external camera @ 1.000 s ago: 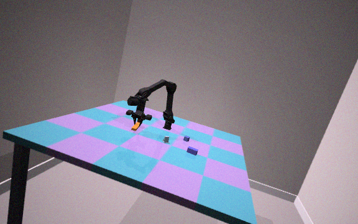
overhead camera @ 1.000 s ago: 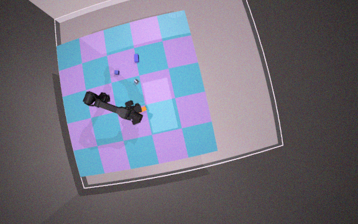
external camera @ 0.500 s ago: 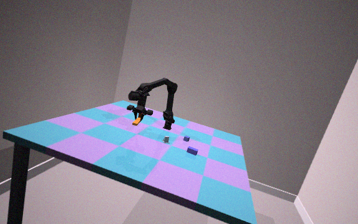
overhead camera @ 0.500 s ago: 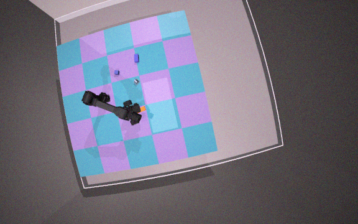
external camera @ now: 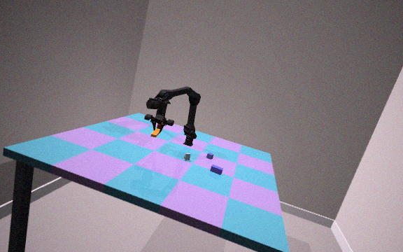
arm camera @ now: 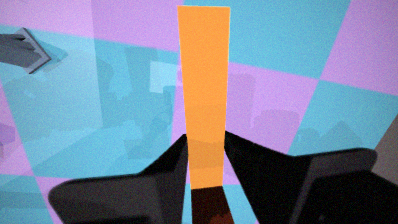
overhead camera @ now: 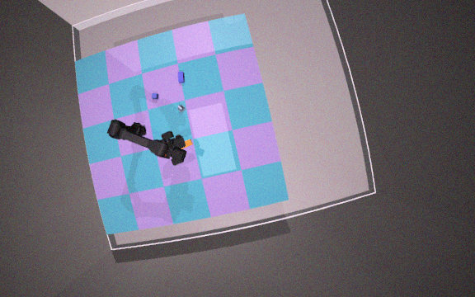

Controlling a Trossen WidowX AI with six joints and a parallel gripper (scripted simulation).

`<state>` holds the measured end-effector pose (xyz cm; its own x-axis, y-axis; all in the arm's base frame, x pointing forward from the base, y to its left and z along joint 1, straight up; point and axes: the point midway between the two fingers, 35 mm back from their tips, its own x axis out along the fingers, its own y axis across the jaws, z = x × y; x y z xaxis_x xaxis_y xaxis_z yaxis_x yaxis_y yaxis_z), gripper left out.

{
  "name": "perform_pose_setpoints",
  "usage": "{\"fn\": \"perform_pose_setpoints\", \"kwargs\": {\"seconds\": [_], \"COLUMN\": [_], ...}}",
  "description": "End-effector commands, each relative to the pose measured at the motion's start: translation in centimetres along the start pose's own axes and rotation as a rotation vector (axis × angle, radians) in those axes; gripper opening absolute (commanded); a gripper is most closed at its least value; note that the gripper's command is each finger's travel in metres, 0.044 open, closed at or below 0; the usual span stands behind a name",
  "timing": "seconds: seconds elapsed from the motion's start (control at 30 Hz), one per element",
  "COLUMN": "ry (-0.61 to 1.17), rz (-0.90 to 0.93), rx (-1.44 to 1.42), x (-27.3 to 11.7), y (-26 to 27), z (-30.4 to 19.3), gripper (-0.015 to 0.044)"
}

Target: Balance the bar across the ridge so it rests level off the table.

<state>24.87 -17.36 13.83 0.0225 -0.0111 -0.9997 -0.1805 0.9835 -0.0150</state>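
An orange bar (overhead camera: 188,143) (external camera: 155,133) (arm camera: 204,65) is held above the table; in the wrist view its near end looks dark red-brown. My gripper (overhead camera: 180,147) (external camera: 157,128) (arm camera: 204,136) points down and is shut on the bar, with one black finger against each long side. The bar's long part reaches out past the fingertips. The small grey ridge (overhead camera: 181,108) (external camera: 187,157) (arm camera: 30,51) stands on the table, apart from the bar, at the upper left in the wrist view. Nothing lies on the ridge.
A small blue cube (overhead camera: 155,96) (external camera: 210,155) stands near the ridge. A longer blue-violet block (overhead camera: 181,77) (external camera: 216,169) lies beyond it, on the side away from the gripper. The table (overhead camera: 246,107) (external camera: 117,150) has a turquoise and lilac checkered top.
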Motion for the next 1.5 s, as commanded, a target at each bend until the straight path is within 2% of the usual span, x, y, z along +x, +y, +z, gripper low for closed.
{"fn": "perform_pose_setpoints", "kwargs": {"seconds": [0.0, 1.47], "ry": [-0.004, -0.015], "rz": [-0.008, 0.005], "rx": [-0.021, -0.293], "x": [-0.4, -0.6], "y": [0.7, 13.8], "z": [1.1, 10.6], "gripper": [0.0000, 0.0000]}}
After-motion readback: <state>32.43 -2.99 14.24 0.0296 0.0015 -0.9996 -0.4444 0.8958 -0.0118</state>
